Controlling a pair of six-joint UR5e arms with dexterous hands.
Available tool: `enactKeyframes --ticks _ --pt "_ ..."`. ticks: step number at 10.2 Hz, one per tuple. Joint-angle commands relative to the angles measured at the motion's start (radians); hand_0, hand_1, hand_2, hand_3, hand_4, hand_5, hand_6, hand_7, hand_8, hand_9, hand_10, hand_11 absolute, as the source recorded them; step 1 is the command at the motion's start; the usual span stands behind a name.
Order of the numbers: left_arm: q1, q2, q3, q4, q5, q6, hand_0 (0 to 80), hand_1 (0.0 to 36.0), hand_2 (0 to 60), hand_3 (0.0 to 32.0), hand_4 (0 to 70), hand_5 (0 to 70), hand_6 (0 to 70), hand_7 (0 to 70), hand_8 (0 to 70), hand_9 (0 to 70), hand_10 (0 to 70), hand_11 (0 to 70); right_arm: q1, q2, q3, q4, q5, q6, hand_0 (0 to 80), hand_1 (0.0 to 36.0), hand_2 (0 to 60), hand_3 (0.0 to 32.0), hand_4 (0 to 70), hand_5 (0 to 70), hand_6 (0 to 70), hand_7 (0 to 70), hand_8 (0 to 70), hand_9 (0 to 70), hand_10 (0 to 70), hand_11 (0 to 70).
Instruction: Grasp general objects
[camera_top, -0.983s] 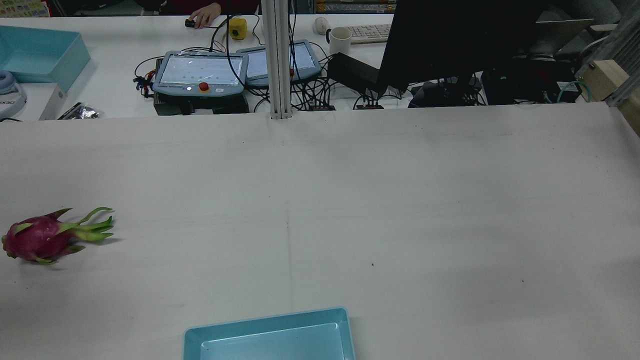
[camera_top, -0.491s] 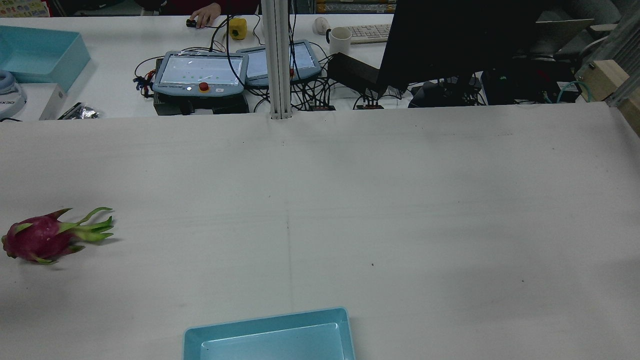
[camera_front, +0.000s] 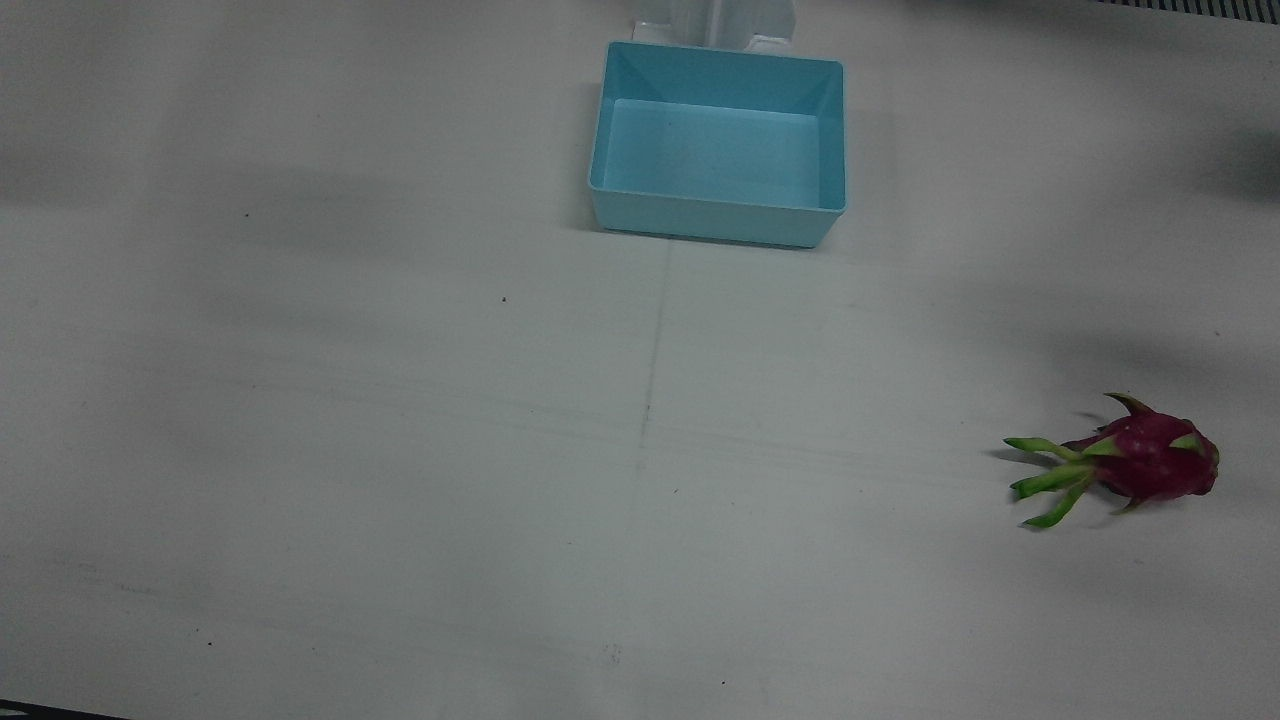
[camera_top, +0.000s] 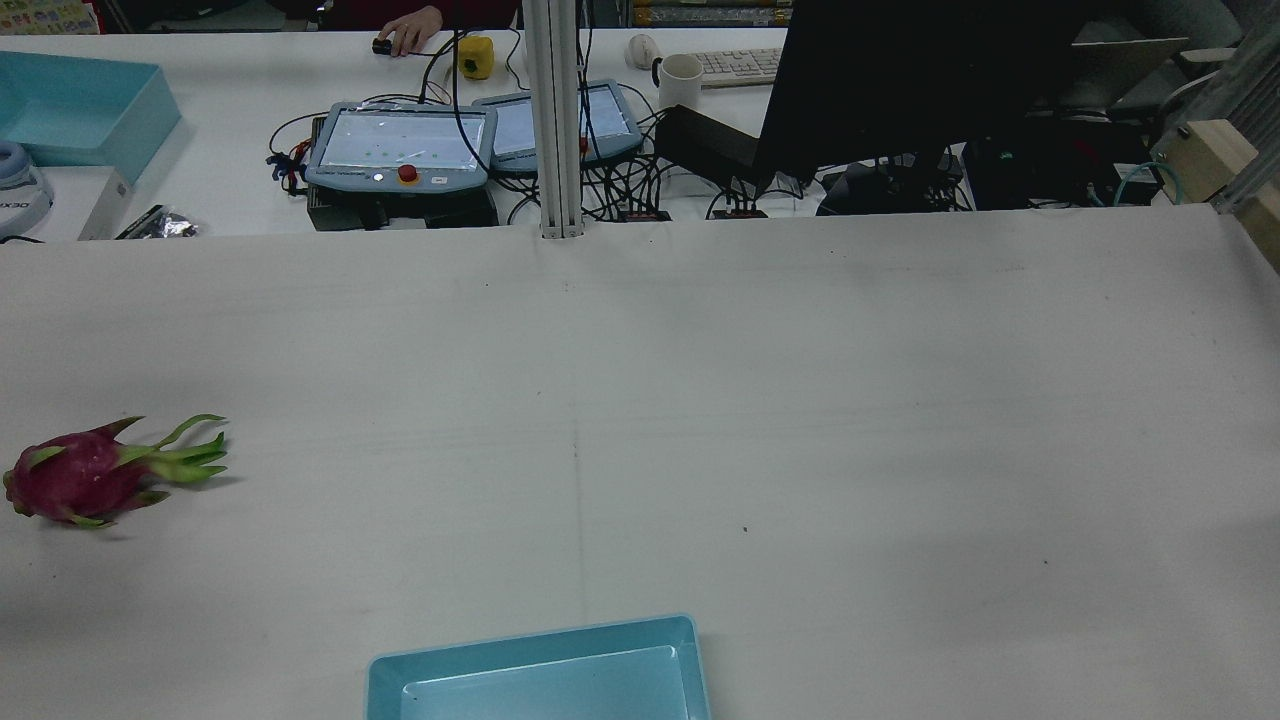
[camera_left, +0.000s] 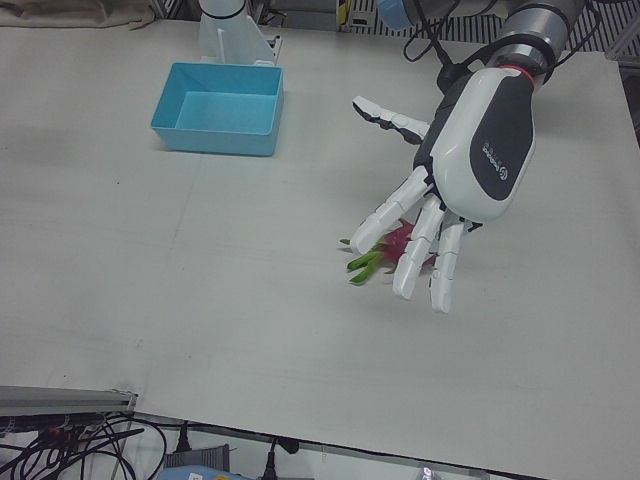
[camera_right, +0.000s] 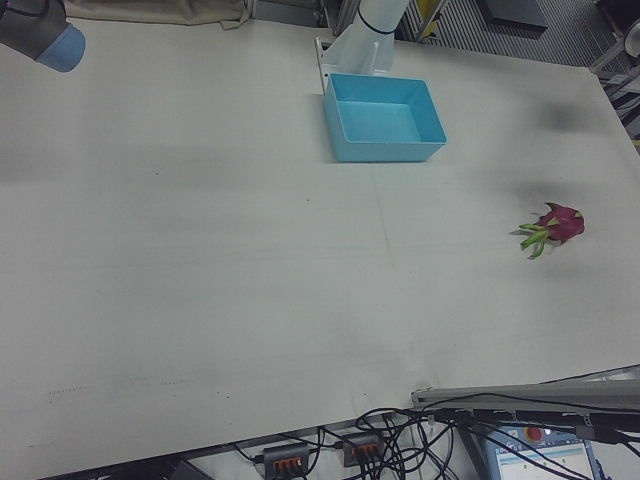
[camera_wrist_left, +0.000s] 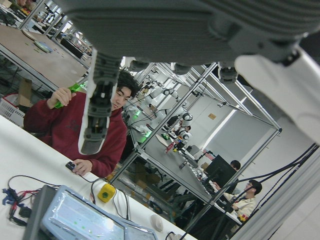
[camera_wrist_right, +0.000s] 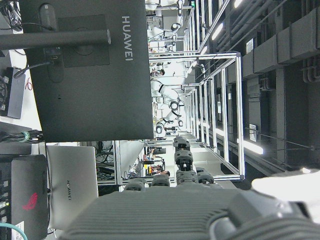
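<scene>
A magenta dragon fruit (camera_front: 1140, 465) with green scales lies on the white table. It is at the far left of the rear view (camera_top: 75, 480) and at the right of the right-front view (camera_right: 555, 225). My left hand (camera_left: 470, 160) is open with fingers spread, held high over the fruit without touching it. It hides part of the fruit (camera_left: 400, 238) in the left-front view. The left hand view faces the room past one finger (camera_wrist_left: 97, 110). My right hand (camera_wrist_right: 190, 200) shows only in its own view, raised, facing a monitor and holding nothing.
An empty light-blue bin (camera_front: 720, 60) stands at the table's robot-side edge, midway between the arms (camera_top: 540, 640). Part of the right arm (camera_right: 35, 30) shows at the top left of the right-front view. Teach pendants (camera_top: 400, 145) and a monitor (camera_top: 900, 80) stand beyond the far edge.
</scene>
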Motion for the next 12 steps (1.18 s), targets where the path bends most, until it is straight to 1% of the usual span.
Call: enactKeyframes --ticks 1,2,3,4,5,6,7,8,9,10,11,12 --pt "0.023 -0.001 0.027 -0.052 -0.037 -0.014 75.5 14.2 0.0 32.0 0.0 0.0 0.0 0.0 0.0 0.0 25.7 39.7 0.0 0.0 0.001 0.0 0.0 0.0 0.0 0.0 0.0 0.0 0.0 0.0 0.0 0.0 0.0 0.0 0.0 0.0" --pt "0.084 -0.002 0.07 -0.087 -0.03 -0.044 80.0 28.1 0.0 32.0 0.0 0.0 0.0 0.0 0.0 0.0 13.7 24.0 0.0 0.0 0.001 0.0 0.0 0.0 0.0 0.0 0.0 0.0 0.0 0.0 0.0 0.0 0.0 0.0 0.0 0.0" --pt "0.149 0.008 0.089 -0.112 -0.009 -0.052 80.0 34.1 0.0 32.0 0.0 0.0 0.0 0.0 0.0 0.0 10.2 19.1 0.0 0.0 -0.001 0.0 0.0 0.0 0.0 0.0 0.0 0.0 0.0 0.0 0.0 0.0 0.0 0.0 0.0 0.0" --pt "0.186 0.034 0.074 -0.093 0.031 -0.029 80.0 36.0 42.4 32.0 0.0 0.0 0.0 0.0 0.0 0.0 0.5 2.8 0.0 0.0 0.001 0.0 0.0 0.0 0.0 0.0 0.0 0.0 0.0 0.0 0.0 0.0 0.0 0.0 0.0 0.0" --pt "0.186 0.038 0.008 0.023 0.026 0.062 80.0 36.0 60.0 32.0 0.0 0.0 0.0 0.0 0.0 0.0 0.0 0.0 0.0 0.0 0.001 0.0 0.0 0.0 0.0 0.0 0.0 0.0 0.0 0.0 0.0 0.0 0.0 0.0 0.0 0.0" --pt "0.188 0.032 -0.054 0.138 0.008 0.181 80.0 26.7 0.0 32.0 0.0 0.0 0.0 0.0 0.0 0.0 0.0 0.0 0.0 0.0 0.001 0.0 0.0 0.0 0.0 0.0 0.0 0.0 0.0 0.0 0.0 0.0 0.0 0.0 0.0 0.0" --pt "0.188 0.028 -0.054 0.165 0.002 0.208 65.1 15.4 0.0 32.0 0.0 0.0 0.0 0.0 0.0 0.0 0.0 0.0 0.0 0.0 0.001 0.0 0.0 0.0 0.0 0.0 0.0 0.0 0.0 0.0 0.0 0.0 0.0 0.0 0.0 0.0" --pt "0.189 0.028 -0.037 0.203 -0.003 0.216 55.6 11.0 0.0 32.0 0.0 0.0 0.0 0.0 0.0 0.0 0.0 0.0 0.0 0.0 -0.001 0.0 0.0 0.0 0.0 0.0 0.0 0.0 0.0 0.0 0.0 0.0 0.0 0.0 0.0 0.0" --pt "0.189 0.028 -0.032 0.239 -0.004 0.262 48.3 6.7 0.0 32.0 0.0 0.0 0.0 0.0 0.0 0.0 0.0 0.0 0.0 0.0 -0.001 0.0 0.0 0.0 0.0 0.0 0.0 0.0 0.0 0.0 0.0 0.0 0.0 0.0 0.0 0.0" --pt "0.2 0.028 -0.026 0.298 -0.042 0.323 48.0 7.3 0.0 32.0 0.0 0.0 0.0 0.0 0.0 0.0 0.0 0.0 0.0 0.0 -0.001 0.0 0.0 0.0 0.0 0.0 0.0 0.0 0.0 0.0 0.0 0.0 0.0 0.0 0.0 0.0" --pt "0.261 0.028 -0.011 0.32 -0.073 0.33 47.5 7.3 0.0 32.0 0.0 0.0 0.0 0.0 0.0 0.0 0.0 0.0 0.0 0.0 -0.001 0.0 0.0 0.0 0.0 0.0 0.0 0.0 0.0 0.0 0.0 0.0 0.0 0.0 0.0 0.0" --pt "0.317 0.028 -0.008 0.329 -0.119 0.325 47.9 7.8 0.0 32.0 0.0 0.0 0.0 0.0 0.0 0.0 0.0 0.0 0.0 0.0 -0.001 0.0 0.0 0.0 0.0 0.0 0.0 0.0 0.0 0.0 0.0 0.0 0.0 0.0 0.0 0.0"
